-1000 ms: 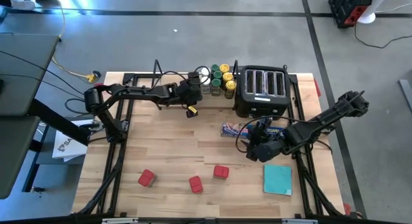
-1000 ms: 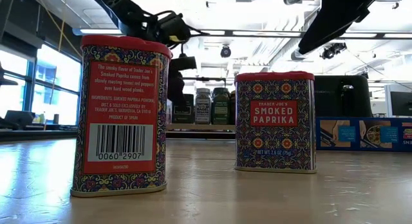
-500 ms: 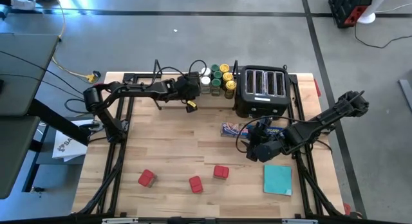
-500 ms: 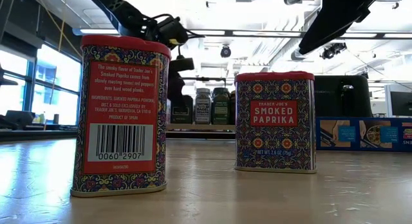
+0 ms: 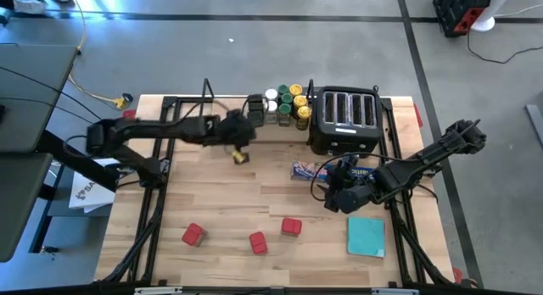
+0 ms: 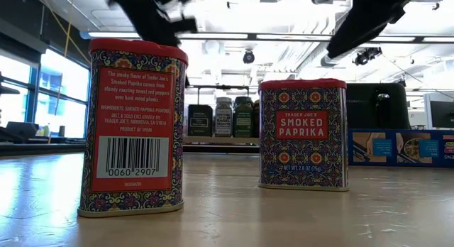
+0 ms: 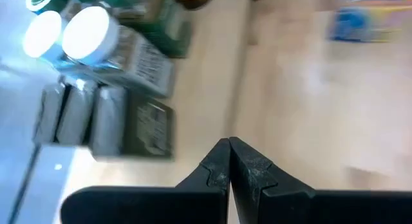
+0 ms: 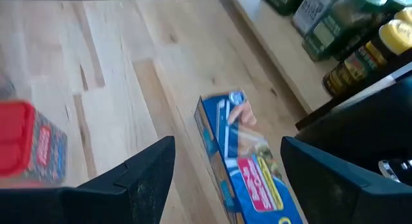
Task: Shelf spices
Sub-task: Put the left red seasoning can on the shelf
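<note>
My left pincer (image 5: 240, 153) hangs over the table (image 5: 221, 202) with its fingers pressed flat together and nothing between them, as my left wrist view shows. Just beyond its tips stands the shelf (image 5: 284, 125), a light-wood plank along the table's far edge. The jars and dark tins on it (image 5: 284, 104) are packed close in rows, I judge to leave room for more.

On the near side of that pincer, well apart from it, three red tins (image 5: 193, 235) stand spread out on the table. They are not yet shelved, so I reckon the job is partly done, and my empty left pincer is free to fetch one.

Further right, my right pincer (image 5: 335, 199) waits with its fingers spread wide, gripping nothing. The blue box (image 5: 327, 170) lies right ahead of its tips, with the toaster (image 5: 346, 117) beyond, next to the shelf's end. A teal square (image 5: 366, 236) lies just beside it on the near side.
</note>
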Controlling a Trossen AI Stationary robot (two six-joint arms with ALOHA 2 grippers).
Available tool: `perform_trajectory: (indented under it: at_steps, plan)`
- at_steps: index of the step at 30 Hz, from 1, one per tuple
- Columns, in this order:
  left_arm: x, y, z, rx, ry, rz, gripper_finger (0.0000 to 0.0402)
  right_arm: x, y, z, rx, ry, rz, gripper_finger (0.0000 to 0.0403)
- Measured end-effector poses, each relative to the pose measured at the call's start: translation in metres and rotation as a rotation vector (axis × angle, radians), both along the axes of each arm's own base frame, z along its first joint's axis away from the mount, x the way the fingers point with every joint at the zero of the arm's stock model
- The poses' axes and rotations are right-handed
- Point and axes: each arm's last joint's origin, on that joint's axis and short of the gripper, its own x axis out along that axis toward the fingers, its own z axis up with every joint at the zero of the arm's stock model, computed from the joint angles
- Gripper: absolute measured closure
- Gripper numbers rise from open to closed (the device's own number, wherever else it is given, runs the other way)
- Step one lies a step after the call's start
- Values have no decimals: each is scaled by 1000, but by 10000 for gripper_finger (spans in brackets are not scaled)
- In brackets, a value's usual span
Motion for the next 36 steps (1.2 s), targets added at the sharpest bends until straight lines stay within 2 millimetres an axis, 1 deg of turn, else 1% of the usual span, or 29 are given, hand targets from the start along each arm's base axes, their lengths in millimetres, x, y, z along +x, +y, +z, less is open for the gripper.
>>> perform_trajectory:
  at_steps: [2,4,7,9,11,13,16,18,20,23,26,29,33,36]
  plan:
    - [-12,-23,13,-33,-11,5,401,2,0,1,-9,-27,-6,126]
    - [-24,-48,26,-82,-60,12,401,4,1,3,-22,-48,2,126]
    - [-38,-85,45,-201,-187,5,401,8,3,6,-46,-80,42,126]
    - [-48,-106,54,-290,-257,7,401,11,4,9,-69,-104,69,126]
    - [-57,-124,60,-385,-308,39,401,14,6,12,-82,-130,95,126]
    - [-65,-140,61,-483,-322,65,401,16,7,14,-96,-150,119,126]
    - [-72,-162,57,-616,-325,95,401,19,8,17,-115,-173,144,126]
    - [-74,-172,47,-650,-337,176,397,20,8,19,-123,-181,153,126]
    - [-75,-176,34,-662,-339,277,385,21,8,19,-127,-184,158,126]
    - [-76,-178,20,-705,-248,325,351,21,8,19,-126,-186,157,126]
    - [-81,-179,12,-778,-102,385,301,21,8,20,-146,-182,169,126]
    - [-89,-180,9,-877,13,478,240,22,8,20,-173,-178,186,126]
    - [-98,-191,11,-1011,126,550,163,23,9,21,-179,-184,192,126]
    - [-105,-201,10,-1083,188,617,128,23,9,21,-172,-187,187,126]
